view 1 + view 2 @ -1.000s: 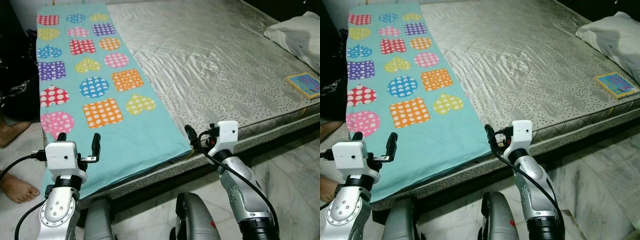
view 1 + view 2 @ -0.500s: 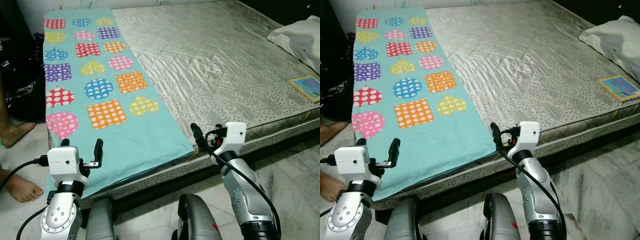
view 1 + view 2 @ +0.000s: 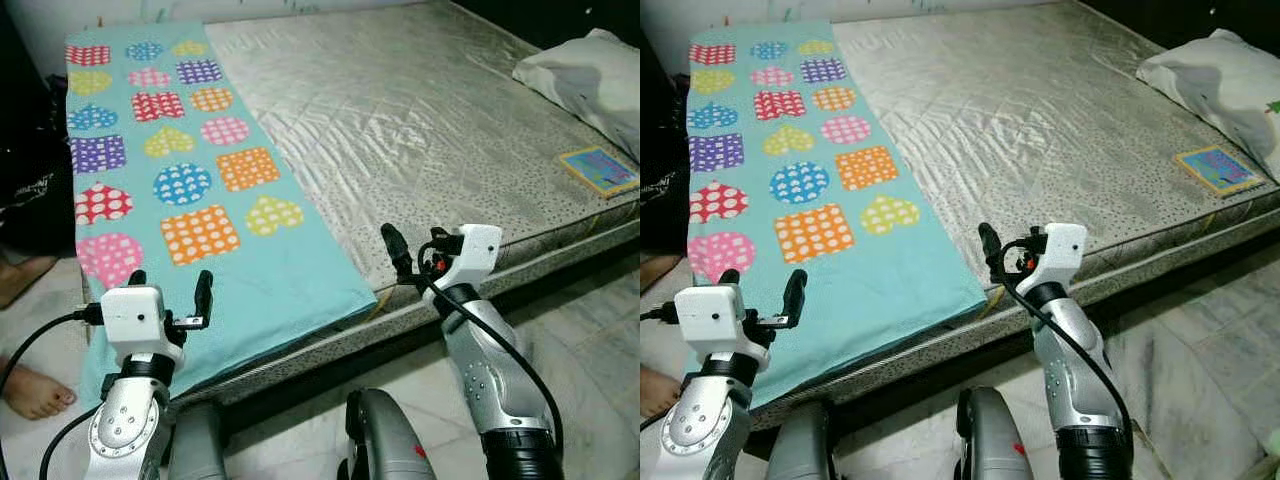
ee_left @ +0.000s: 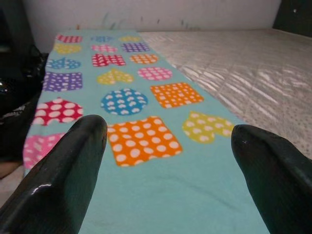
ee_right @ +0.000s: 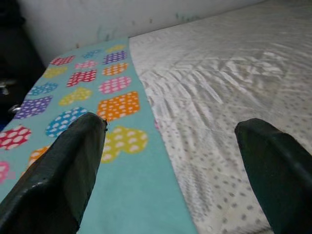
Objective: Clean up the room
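Note:
A teal blanket (image 3: pixel 250 270) printed with colourful dotted hearts and squares lies flat along the left side of a silver-grey mattress (image 3: pixel 400 120), its near end hanging over the bed's front edge. My left gripper (image 3: pixel 170 290) hovers open just before that near end, with nothing between its fingers. My right gripper (image 3: pixel 410 255) is open too, at the mattress edge just right of the blanket's near right corner. In the left wrist view the blanket (image 4: pixel 161 146) spreads out ahead; the right wrist view has the blanket's right edge (image 5: pixel 146 161) and bare mattress (image 5: pixel 219 107).
A white pillow (image 3: pixel 590 75) and a small flat book (image 3: pixel 600 168) lie at the mattress's right end. A person's bare foot (image 3: pixel 35 390) stands on the floor at the left, by a black bag (image 3: pixel 30 190). Pale marble floor (image 3: pixel 590 330) runs along the bed front.
The whole view has swayed with the camera. My right gripper has risen slightly towards the mattress edge. Both grippers remain open and the blanket lies as before.

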Available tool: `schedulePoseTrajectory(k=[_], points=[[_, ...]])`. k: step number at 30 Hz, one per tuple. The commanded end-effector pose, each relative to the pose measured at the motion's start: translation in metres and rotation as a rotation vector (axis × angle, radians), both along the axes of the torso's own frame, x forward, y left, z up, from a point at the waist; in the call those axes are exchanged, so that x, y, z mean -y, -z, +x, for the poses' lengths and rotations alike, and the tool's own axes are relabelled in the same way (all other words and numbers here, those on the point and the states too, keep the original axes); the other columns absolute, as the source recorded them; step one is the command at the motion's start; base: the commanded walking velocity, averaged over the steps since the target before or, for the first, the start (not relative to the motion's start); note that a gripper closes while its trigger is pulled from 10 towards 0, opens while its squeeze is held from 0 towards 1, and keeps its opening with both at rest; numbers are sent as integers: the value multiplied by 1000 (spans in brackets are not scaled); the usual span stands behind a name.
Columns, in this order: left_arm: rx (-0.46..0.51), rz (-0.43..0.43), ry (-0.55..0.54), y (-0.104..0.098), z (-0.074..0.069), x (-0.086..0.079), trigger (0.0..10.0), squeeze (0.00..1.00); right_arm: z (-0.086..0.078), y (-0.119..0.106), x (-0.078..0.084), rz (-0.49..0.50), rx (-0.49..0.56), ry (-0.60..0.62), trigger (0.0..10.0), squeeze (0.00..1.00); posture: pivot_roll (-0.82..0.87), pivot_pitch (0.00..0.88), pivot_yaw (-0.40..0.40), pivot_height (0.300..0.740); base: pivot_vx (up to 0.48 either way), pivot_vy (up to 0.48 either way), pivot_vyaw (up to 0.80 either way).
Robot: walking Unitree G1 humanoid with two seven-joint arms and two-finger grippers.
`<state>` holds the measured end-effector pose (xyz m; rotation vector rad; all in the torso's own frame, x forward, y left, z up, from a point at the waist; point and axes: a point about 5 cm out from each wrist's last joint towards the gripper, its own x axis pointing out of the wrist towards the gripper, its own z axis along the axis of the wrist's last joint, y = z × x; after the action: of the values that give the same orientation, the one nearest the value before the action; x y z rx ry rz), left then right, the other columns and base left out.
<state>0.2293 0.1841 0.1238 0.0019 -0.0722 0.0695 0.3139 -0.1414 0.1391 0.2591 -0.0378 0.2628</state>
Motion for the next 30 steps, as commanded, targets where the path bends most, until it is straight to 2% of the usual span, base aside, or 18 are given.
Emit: schedulePoseTrajectory(k=[1,17,25,30], points=[[-4,-7,4,0,1,0,10000,0,1,-6,1,3,17,1,10000,0,-38,97,-47,647,0,0,0],[12,-14,8,-1,9,3,10000,0,5,-2,1,-5,12,10,10000,0,-35,58,-41,739,0,0,0],[-6,-2,-9,7,10,0,10000,0,6,2,-2,-8,7,9,10000,0,-32,29,-39,740,0,0,0],[-23,-21,25,12,15,6,10000,0,4,14,-5,7,-27,18,10000,0,-38,2,-49,740,0,0,0]])
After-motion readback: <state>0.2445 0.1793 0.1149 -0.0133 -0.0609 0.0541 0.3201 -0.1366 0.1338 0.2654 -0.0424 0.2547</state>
